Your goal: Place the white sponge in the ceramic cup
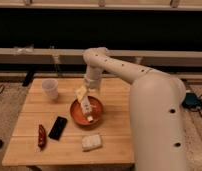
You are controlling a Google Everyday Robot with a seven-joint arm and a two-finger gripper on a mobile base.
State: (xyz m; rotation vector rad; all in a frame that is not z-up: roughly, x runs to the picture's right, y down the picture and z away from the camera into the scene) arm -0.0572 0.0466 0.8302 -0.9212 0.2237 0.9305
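Observation:
The white sponge [92,142] lies flat on the wooden table [114,125] near its front edge, just in front of the orange-red bowl. The ceramic cup [50,88] stands upright at the table's back left. My gripper [85,101] hangs from the arm above the orange-red bowl [87,111], pointing down into it. It is well behind the sponge and to the right of the cup, touching neither. A small pale item [90,118] shows in the bowl below the gripper.
A black phone [57,127] lies left of the sponge. A slim dark red item [41,136] lies near the table's front left edge. My arm's large white body [156,120] covers the table's right side. A low ledge [44,54] runs behind the table.

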